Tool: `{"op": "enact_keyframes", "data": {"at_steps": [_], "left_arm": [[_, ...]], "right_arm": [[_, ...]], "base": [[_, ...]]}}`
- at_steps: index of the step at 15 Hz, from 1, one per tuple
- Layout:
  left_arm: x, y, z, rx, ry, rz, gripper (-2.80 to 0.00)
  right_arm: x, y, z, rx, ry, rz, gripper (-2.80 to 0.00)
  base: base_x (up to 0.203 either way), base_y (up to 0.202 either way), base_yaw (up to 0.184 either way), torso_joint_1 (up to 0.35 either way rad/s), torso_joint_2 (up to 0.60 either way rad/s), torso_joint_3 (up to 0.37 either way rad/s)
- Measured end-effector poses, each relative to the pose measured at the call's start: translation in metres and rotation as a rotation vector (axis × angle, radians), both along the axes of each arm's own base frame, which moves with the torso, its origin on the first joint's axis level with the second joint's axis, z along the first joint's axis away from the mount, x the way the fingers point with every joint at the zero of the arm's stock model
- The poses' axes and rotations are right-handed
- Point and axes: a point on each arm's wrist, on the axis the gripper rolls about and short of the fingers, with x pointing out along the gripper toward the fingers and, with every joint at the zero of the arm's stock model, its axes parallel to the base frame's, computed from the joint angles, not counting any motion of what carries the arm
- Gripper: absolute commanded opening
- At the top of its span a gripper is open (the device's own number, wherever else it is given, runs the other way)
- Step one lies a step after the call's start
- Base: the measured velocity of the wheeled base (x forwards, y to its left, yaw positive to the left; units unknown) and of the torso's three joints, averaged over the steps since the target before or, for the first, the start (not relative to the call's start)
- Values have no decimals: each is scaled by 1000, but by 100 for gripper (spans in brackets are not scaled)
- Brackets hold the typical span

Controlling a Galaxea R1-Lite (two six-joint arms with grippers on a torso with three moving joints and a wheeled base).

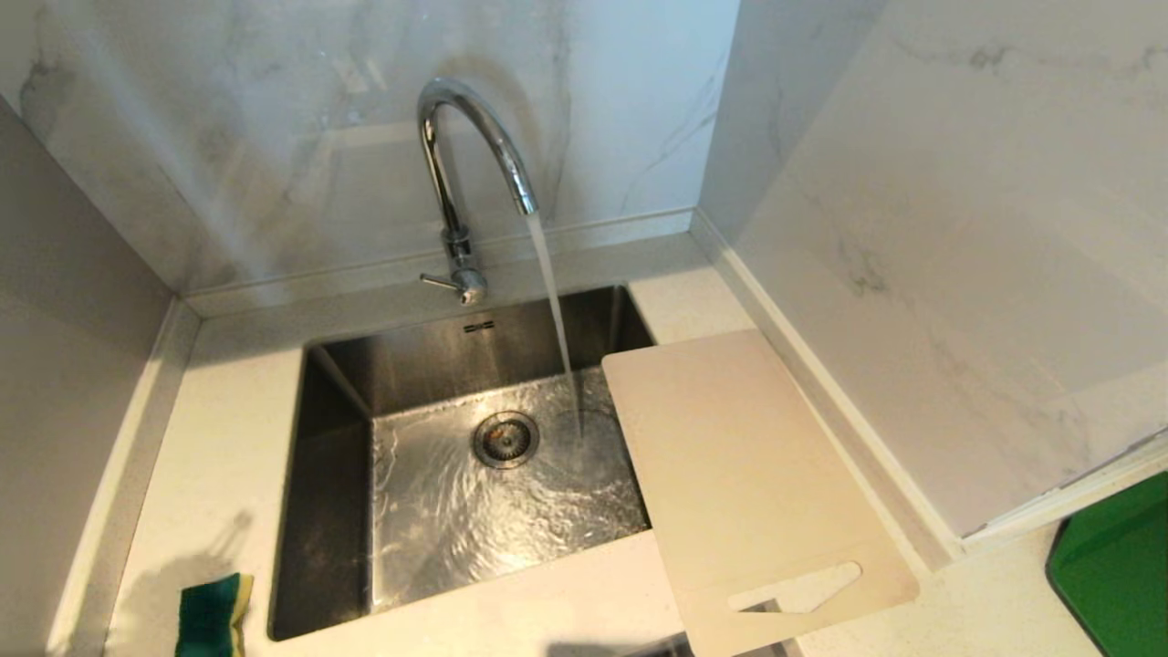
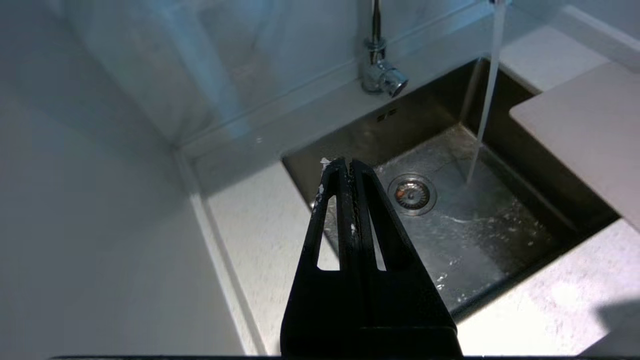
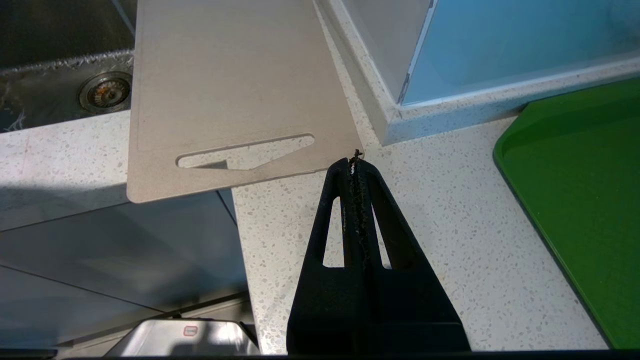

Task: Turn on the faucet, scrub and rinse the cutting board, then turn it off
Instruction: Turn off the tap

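The chrome gooseneck faucet [image 1: 461, 173] stands behind the steel sink [image 1: 338, 401], and a stream of water [image 1: 557, 319] runs from its spout onto the sink floor. Its side lever [image 1: 447, 284] points left. The off-white cutting board [image 1: 744, 484] lies flat to the right of the sink, one edge overhanging the basin, its slot handle [image 1: 794, 589] toward me. In the left wrist view my left gripper [image 2: 348, 165] is shut and empty, held above the sink's left rim. My right gripper [image 3: 354, 162] is shut and empty over the counter beside the cutting board's [image 3: 225, 90] handle corner.
A green and yellow sponge [image 1: 213, 616] lies on the counter at the sink's near left corner. A green slab [image 1: 1118, 566] sits on the counter to the far right. Marble walls close in behind, left and right. The drain [image 1: 505, 439] is uncovered.
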Motion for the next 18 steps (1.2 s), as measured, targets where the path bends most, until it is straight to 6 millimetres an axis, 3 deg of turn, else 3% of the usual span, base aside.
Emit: {"op": "enact_keyframes", "data": {"at_steps": [2,5,9,13,18], "left_arm": [[33,-7,17,-2,100,-55,-280],[83,-37,20,-26,242,-103,-280],[152,-83,-3,-50,396,-96,-280],[205,-113,-26,-62,503,-63,-280],[263,-146,-56,-70,465,28,-280]], "right_arm": [[0,0,0,0,0,0,-280],[0,0,0,0,1,0,-280],[0,0,0,0,1,0,-280],[0,0,0,0,1,0,-280],[0,0,0,0,1,0,-280]], "base": [[0,0,0,0,0,0],[0,0,0,0,0,0],[0,0,0,0,0,0],[0,0,0,0,0,0],[0,0,0,0,0,0]]}}
